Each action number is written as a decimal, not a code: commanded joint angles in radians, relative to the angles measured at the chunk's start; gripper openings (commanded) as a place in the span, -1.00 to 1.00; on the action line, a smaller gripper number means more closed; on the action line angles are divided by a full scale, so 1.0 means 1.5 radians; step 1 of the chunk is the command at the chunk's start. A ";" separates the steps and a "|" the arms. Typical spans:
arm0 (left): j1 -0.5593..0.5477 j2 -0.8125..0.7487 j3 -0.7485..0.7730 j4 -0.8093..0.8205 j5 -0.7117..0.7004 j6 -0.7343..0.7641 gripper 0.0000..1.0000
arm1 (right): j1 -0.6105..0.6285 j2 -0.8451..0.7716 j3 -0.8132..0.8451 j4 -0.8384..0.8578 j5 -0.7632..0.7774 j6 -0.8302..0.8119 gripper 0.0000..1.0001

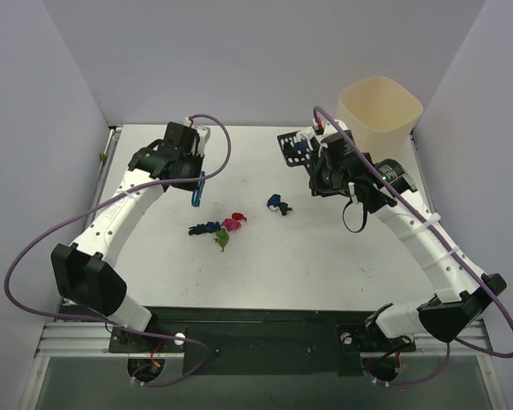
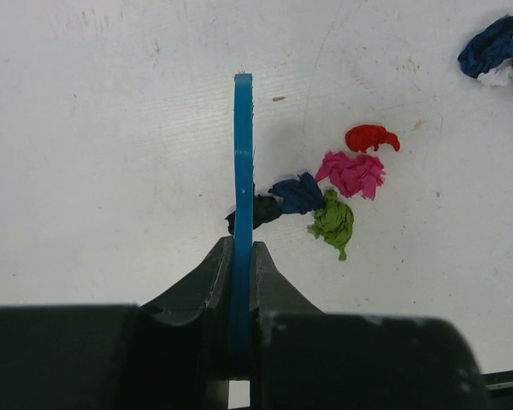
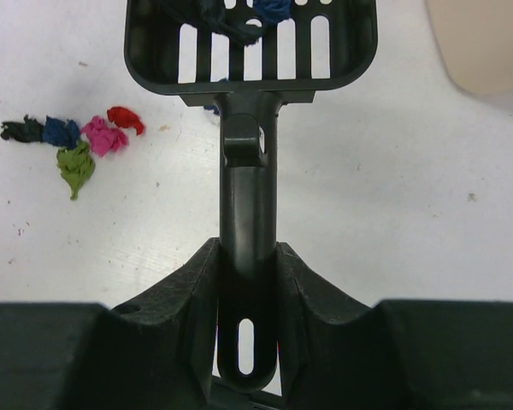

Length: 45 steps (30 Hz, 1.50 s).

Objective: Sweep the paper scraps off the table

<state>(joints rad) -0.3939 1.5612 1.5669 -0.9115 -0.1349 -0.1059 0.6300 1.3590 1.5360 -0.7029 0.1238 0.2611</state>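
My left gripper (image 1: 186, 168) (image 2: 242, 248) is shut on the blue hand brush (image 1: 198, 190) (image 2: 242, 162), held edge-on above the table (image 1: 325, 265). Just right of the brush lies a cluster of paper scraps (image 1: 218, 229): black (image 2: 261, 209), dark blue (image 2: 297, 193), pink (image 2: 352, 173), red (image 2: 369, 137) and green (image 2: 332, 222). A dark blue and white scrap (image 1: 279, 203) (image 2: 494, 53) lies apart to the right. My right gripper (image 1: 321, 166) (image 3: 248, 248) is shut on the handle of the black slotted scoop (image 1: 292, 147) (image 3: 250, 51), which holds dark blue and black scraps (image 3: 274, 8).
A beige bin (image 1: 379, 107) (image 3: 487, 43) stands at the back right corner, just right of the scoop. Pale lilac walls enclose the table on three sides. Metal rails run along the edges.
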 commanded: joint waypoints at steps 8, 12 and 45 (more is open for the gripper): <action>0.005 -0.063 -0.063 0.053 0.041 -0.011 -1.00 | -0.129 0.087 0.221 -0.146 0.014 0.021 -1.00; 0.005 -0.069 -0.089 0.068 0.058 -0.019 -1.00 | -0.193 0.129 0.287 -0.171 -0.006 0.032 -1.00; 0.005 -0.153 -0.158 0.155 0.027 -0.022 -1.00 | -0.503 0.228 0.193 0.289 -0.405 0.495 -1.00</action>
<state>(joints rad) -0.3908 1.3670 1.3354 -0.7361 -0.0792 -0.1299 -0.0784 1.7523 1.9282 -0.5556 -0.3523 0.7704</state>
